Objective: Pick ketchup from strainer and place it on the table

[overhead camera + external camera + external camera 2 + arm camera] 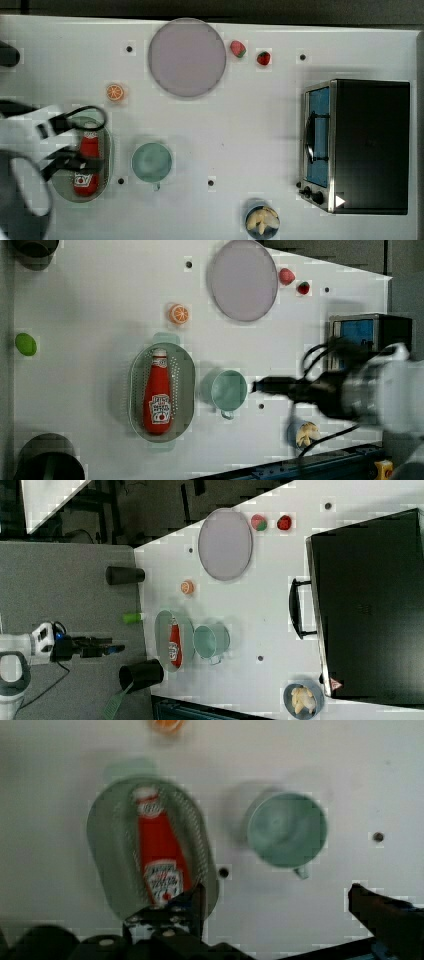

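The ketchup (159,392) is red with a white cap and label. The strainer (186,385) is pale green with tiny holes. The table (100,300) is white.

floor: grey (65,580) | beyond tabletop: dark | light: even, soft shadows

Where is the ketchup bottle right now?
The ketchup bottle lies flat inside the green strainer, toward the left view's left, with the teal cup beside the strainer on the left view's right.
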### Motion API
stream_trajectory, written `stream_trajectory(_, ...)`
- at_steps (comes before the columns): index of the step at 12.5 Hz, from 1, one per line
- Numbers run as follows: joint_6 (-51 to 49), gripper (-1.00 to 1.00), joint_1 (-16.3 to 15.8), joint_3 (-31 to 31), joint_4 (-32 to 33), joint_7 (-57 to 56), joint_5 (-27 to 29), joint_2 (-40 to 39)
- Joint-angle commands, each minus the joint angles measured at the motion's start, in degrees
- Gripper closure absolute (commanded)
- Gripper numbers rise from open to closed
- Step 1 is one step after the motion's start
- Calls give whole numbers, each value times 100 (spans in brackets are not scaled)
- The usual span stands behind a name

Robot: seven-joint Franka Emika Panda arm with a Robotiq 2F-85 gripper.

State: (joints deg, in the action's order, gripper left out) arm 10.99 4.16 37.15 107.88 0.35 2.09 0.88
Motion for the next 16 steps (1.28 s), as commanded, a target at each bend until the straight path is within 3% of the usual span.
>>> stream_trajectory(1,649,-100,12,568,104,189,-29,-213)
stream_trajectory(4,1892,-100,-5,923,766,235,-111,-583)
stream_trajectory(9,3687,-100,-75,980,1940,580,-854,-1153)
stream_trajectory(12,4442,-100,-149,958,2197,826,-1130,-1723)
stream_trajectory(16,4725,-100,-171,885,2170,1406,-1703,-2520)
